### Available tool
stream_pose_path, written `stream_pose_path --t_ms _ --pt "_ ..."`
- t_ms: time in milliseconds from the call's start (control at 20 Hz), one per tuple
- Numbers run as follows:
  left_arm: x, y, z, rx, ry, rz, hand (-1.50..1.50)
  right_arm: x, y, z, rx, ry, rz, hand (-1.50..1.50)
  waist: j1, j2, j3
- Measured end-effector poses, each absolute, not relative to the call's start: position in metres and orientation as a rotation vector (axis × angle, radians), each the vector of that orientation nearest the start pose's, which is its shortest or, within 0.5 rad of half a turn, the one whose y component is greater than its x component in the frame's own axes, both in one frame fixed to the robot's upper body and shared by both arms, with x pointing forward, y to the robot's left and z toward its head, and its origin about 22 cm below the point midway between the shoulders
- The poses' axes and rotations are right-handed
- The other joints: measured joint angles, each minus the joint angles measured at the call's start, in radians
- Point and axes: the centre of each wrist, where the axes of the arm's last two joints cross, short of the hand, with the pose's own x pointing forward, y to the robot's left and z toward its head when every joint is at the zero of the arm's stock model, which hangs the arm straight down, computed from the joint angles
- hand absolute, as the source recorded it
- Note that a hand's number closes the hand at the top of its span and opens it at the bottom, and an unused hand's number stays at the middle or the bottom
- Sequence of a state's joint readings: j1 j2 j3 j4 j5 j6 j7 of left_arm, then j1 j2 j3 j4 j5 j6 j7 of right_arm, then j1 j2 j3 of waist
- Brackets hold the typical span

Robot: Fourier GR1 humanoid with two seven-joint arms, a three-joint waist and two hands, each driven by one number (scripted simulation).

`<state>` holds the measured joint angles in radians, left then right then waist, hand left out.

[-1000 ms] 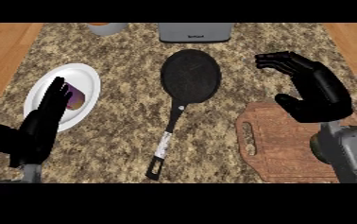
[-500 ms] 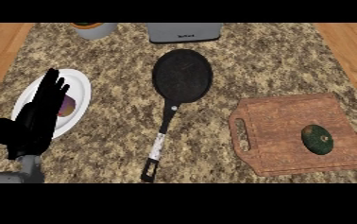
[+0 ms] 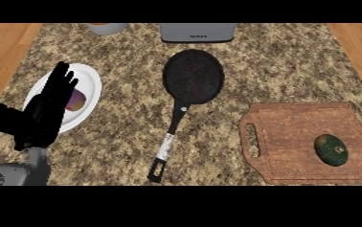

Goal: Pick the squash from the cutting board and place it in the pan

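fingers straight on left hand, oval green squash, wooden cutting board, black round pan

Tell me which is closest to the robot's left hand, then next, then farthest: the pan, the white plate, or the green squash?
From the left hand, in the head view:
1. White plate, right under the hand at the left.
2. Pan, in the middle.
3. Squash, far right on the cutting board.

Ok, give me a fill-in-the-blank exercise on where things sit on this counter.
1. The green squash lies on the ____.
2. The black pan holds ____.
3. The left robot hand shows over the white ____.
4. The pan's handle points toward the view's ____ edge.

Missing words: cutting board; nothing; plate; lower
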<state>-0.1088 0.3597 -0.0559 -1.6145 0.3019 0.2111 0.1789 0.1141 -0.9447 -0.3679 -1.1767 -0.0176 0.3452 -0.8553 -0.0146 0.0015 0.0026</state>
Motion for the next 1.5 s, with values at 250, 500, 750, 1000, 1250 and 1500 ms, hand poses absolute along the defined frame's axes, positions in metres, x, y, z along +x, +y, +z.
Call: stream_pose_path --t_ms 250,500,750,1000,1250,1500 --pt "0.274 0.277 0.057 0.104 -1.517 0.045 0.00 0.191 -0.535 0.140 -0.595 -1.738 1.008 -1.50 0.011 0.001 -0.002" --pt "0.277 0.269 0.060 0.103 -1.521 0.042 0.00 0.212 -0.506 0.151 -0.616 -1.619 1.216 -1.50 0.017 0.000 -0.003" --pt "0.279 0.269 0.056 0.102 -1.522 0.033 0.00 0.219 -0.493 0.149 -0.588 -1.393 1.413 -1.50 0.022 0.001 -0.003" --pt "0.278 0.269 0.060 0.099 -1.520 0.044 0.00 0.217 -0.474 0.140 -0.557 -1.213 1.558 -1.50 0.015 -0.002 -0.003" --pt "0.279 0.273 0.066 0.106 -1.517 0.045 0.00 0.209 -0.455 0.131 -0.589 -1.147 1.662 -1.50 0.009 -0.003 -0.003" --pt "0.274 0.275 0.062 0.114 -1.520 0.054 0.00 0.199 -0.436 0.133 -0.708 -1.094 1.733 -1.50 0.003 -0.005 -0.003"
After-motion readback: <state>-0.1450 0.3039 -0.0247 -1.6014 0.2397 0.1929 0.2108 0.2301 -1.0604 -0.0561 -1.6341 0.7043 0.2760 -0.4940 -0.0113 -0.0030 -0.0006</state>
